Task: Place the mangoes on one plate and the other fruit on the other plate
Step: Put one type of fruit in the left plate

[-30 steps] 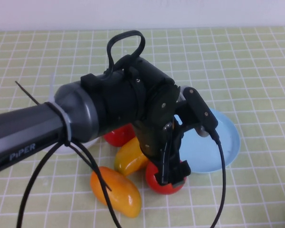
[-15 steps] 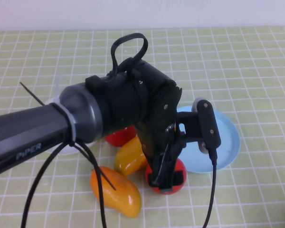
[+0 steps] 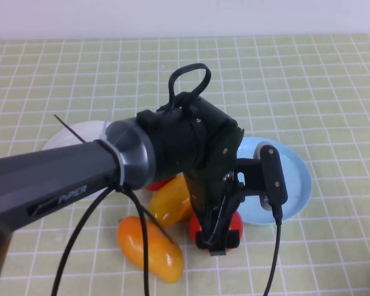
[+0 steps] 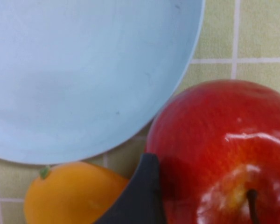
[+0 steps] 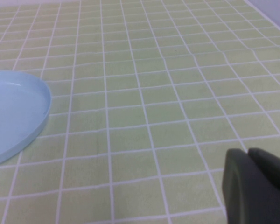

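Note:
My left gripper [image 3: 217, 237] reaches down from the big dark arm and is open around a red apple [image 3: 235, 224] on the mat, just in front of the light blue plate [image 3: 296, 179]. In the left wrist view the apple [image 4: 224, 140] fills the jaws, and one dark finger [image 4: 140, 196] is at its side. A yellow mango [image 3: 169, 200] lies beside it, and a deeper orange mango [image 3: 151, 246] lies nearer me. Only a red sliver of the second apple [image 3: 157, 184] shows under the arm. The white plate [image 3: 74, 135] is mostly hidden behind the arm. My right gripper [image 5: 248, 153] is shut, held up over the bare mat.
The left wrist view shows the blue plate [image 4: 84, 70] holding nothing, with a mango [image 4: 70, 191] below its rim. The plate's edge [image 5: 18, 112] also shows in the right wrist view. A green checked mat [image 3: 333, 80] covers the table, and black cables [image 3: 274, 246] hang from the left arm.
The left arm has swung to the right and settled lower. Its gripper has come down around the apple, which has not moved. More of the white plate now shows.

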